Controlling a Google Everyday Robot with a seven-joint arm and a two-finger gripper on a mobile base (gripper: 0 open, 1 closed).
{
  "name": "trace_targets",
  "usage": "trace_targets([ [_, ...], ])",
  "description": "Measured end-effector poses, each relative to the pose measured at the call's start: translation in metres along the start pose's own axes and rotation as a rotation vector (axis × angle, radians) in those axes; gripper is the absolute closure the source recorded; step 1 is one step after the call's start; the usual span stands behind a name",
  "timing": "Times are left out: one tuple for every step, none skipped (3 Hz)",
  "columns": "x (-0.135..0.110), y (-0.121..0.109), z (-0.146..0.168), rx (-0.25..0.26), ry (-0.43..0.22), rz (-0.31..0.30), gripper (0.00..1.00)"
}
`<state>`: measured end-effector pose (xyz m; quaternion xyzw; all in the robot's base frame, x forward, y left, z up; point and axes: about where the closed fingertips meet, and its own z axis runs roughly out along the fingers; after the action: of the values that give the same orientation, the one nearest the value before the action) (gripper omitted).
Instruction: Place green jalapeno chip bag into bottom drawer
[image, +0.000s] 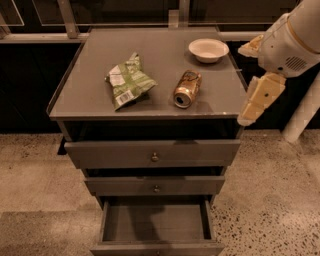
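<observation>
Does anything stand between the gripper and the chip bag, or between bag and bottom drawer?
The soda can lies between the gripper, off the cabinet's right edge, and the chip bag. The bottom drawer stands open, unblocked.

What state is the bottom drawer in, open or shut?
Open: the bottom drawer is pulled out, its bare floor showing. The hand hangs off the right edge of the cabinet.

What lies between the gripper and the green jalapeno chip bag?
In the camera view, a soda can lies on its side between the green jalapeno chip bag and the gripper, which hangs off the cabinet at its right edge.
</observation>
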<state>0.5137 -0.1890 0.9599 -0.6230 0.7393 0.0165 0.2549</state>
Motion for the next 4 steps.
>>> trace_targets([
  [-0.014, -0.026, 0.035, -0.025, -0.088, 0.001, 0.0],
  [-0.014, -0.026, 0.035, -0.025, -0.088, 0.001, 0.0],
  [-0.027, -0.031, 0.049, -0.021, -0.091, -0.008, 0.0],
  [-0.054, -0.051, 0.066, -0.008, -0.158, -0.035, 0.0],
])
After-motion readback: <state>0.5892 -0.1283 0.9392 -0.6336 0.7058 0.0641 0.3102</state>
